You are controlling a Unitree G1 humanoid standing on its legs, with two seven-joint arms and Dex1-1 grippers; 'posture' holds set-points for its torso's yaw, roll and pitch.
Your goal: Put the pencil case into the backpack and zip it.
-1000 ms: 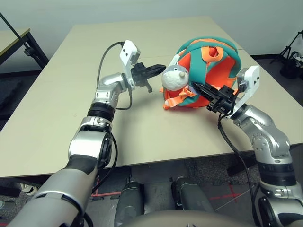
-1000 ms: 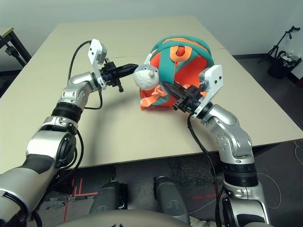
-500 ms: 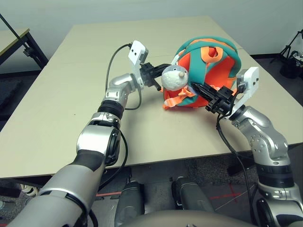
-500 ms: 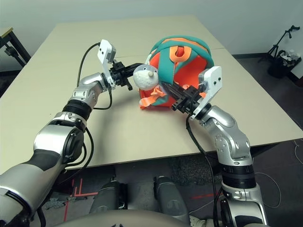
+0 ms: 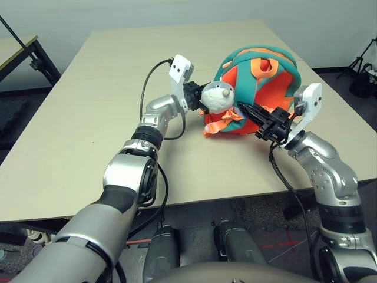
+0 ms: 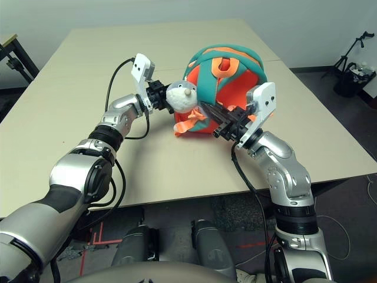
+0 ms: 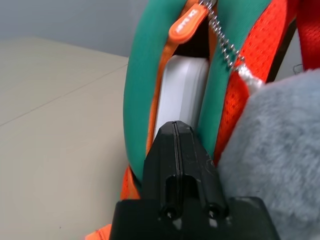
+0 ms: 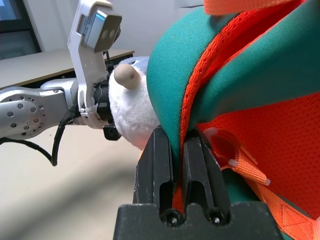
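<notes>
Fingers (image 8: 170, 145) pinch teal trim (padded) — plush head (image 5: 215, 96) beside.

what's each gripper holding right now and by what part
The right gripper is shut on the backpack, pinching its teal edge trim. The left gripper is shut and holds nothing, its tip at the opening by the pencil case.

Beige table (image 5: 70, 118), orange backpack (image 5: 268, 88) with teal trim standing on it

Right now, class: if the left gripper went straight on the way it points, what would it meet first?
Probably the white pencil case showing in the backpack opening; the shut left gripper points right at it, though depth is unclear.
</notes>
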